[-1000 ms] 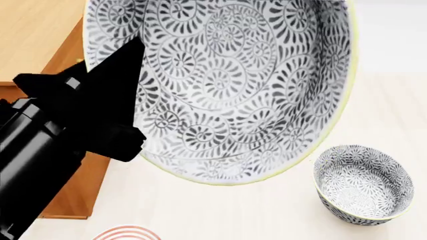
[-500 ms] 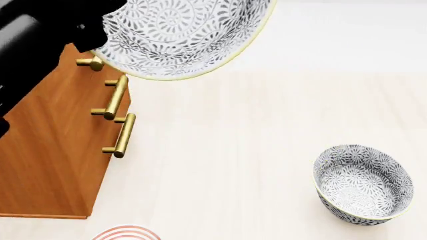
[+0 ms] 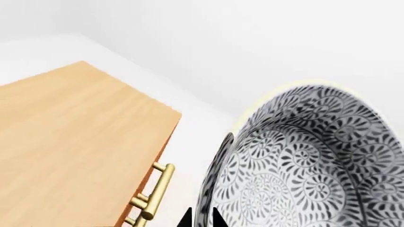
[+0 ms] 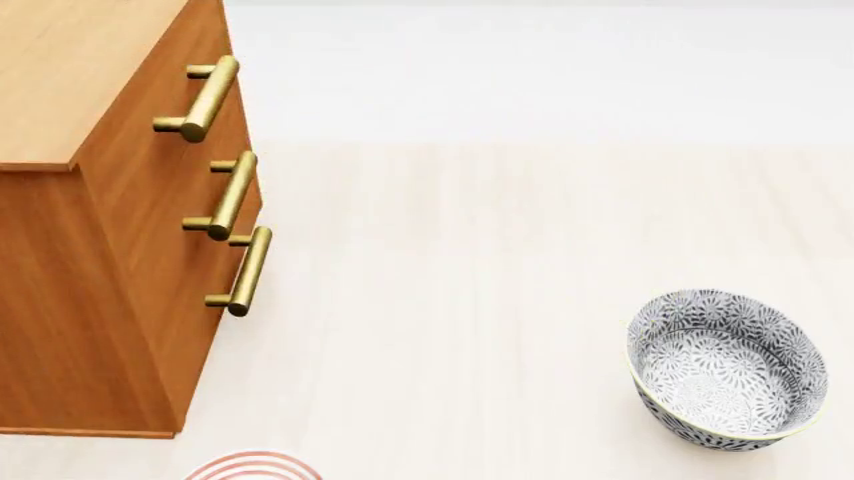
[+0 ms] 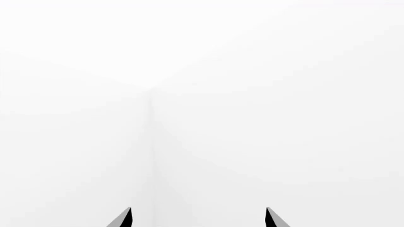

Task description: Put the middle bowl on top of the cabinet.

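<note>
While lifted: middle bowl (image 3: 309, 161) has left the head view, beside the cabinet (image 3: 75, 142) top
Left gripper (image 3: 202, 218): clamped on bowl rim
Right gripper (image 5: 198, 217): spread, empty
Meaning: shift over top next

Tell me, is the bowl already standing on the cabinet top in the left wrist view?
No. The bowl hangs beside the cabinet, clear of its bare top, out past the handles.

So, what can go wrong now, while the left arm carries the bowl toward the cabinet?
1. The left gripper seems to pinch the middle bowl only at its rim; tilted like this, it could slip.
2. The bowl is beside the cabinet, not over its top, so releasing now would drop it.
3. Moving sideways, it might hit the top handle.
</note>
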